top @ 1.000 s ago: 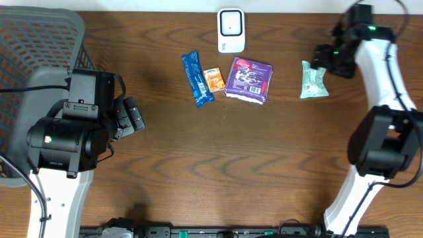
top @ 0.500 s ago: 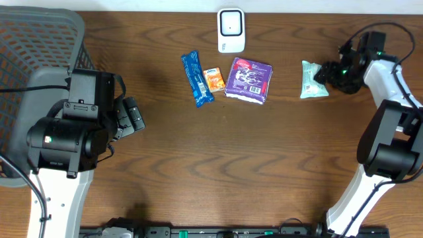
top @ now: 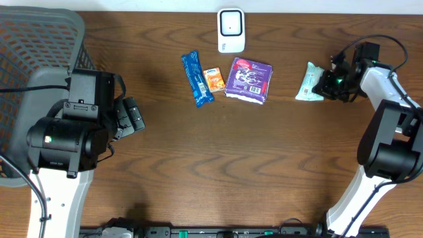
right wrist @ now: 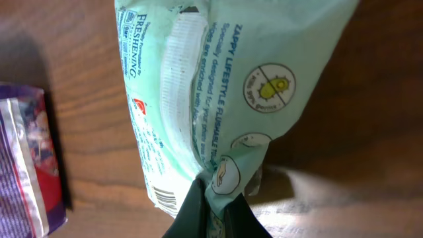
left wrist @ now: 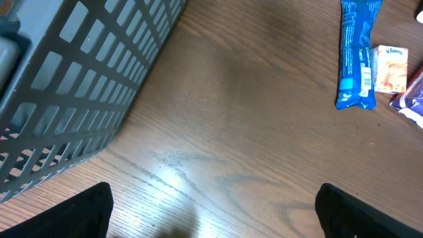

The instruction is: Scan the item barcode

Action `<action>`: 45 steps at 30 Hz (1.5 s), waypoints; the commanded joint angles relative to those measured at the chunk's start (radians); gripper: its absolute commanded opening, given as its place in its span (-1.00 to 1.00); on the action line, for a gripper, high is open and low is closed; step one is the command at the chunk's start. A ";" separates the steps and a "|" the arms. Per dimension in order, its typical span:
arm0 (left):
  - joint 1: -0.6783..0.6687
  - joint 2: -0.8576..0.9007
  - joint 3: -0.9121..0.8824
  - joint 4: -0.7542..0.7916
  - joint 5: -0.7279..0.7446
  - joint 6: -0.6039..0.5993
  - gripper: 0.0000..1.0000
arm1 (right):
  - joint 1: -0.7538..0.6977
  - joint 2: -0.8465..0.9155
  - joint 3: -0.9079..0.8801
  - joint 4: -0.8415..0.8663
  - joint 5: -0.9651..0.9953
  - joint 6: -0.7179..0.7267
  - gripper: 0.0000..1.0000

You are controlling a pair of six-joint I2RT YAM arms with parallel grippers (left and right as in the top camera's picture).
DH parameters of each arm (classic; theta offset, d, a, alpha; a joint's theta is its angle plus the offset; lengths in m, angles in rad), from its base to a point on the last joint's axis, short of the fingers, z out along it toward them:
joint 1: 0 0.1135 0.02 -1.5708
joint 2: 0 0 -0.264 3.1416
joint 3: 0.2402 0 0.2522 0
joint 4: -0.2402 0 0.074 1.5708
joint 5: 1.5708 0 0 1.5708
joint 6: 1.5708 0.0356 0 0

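The wipes pack (top: 309,82) is a soft, pale green film pouch, glossy and wrinkled, with a white ribbed resealable strip down its face and a small barcode (right wrist: 163,196) printed near 1 end. It lies tilted on the dark, wood-grained surface (top: 264,152) at the right side, well apart from the flat white scanner (top: 230,30) at the back edge. The right hand (top: 325,84) is closed on the pack's right-hand edge, its 2 dark fingers (right wrist: 192,211) pinching a puckered corner of the film. The left hand (left wrist: 215,215) is empty, its fingers spread wide above bare wood beside the grey plastic lattice basket (top: 33,39). Between the arms lie a crinkly purple packet (top: 249,79), a small orange Kleenex pack (top: 213,79) and a long blue wrapper (top: 197,78).
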 commanded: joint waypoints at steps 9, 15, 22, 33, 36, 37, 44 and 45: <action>0.005 0.006 0.009 -0.004 -0.011 0.006 0.95 | 0.140 -0.175 -0.009 -0.117 0.342 0.082 -0.98; 0.005 0.006 0.009 -0.004 -0.011 0.006 0.96 | 0.286 -0.262 -0.009 -0.168 0.763 0.179 -0.97; 0.005 0.006 0.009 -0.004 -0.011 0.006 0.96 | 0.390 -0.225 -0.019 -0.204 1.005 0.233 -0.97; 0.005 0.006 0.009 -0.004 -0.011 0.006 0.96 | 0.190 -0.182 -0.019 -0.129 0.463 0.156 -0.20; 0.005 0.006 0.009 -0.004 -0.011 0.006 0.96 | 0.110 -0.168 -0.019 -0.123 0.281 0.087 -0.03; 0.005 0.006 0.009 -0.004 -0.011 0.006 0.96 | 0.087 -0.163 -0.020 -0.124 0.233 0.072 0.11; 0.005 0.006 0.009 -0.004 -0.011 0.006 0.96 | -0.010 -0.079 -0.020 -0.110 -0.102 -0.064 0.39; 0.005 0.006 0.009 -0.004 -0.011 0.006 0.96 | -0.017 -0.063 -0.020 -0.109 -0.137 -0.071 0.40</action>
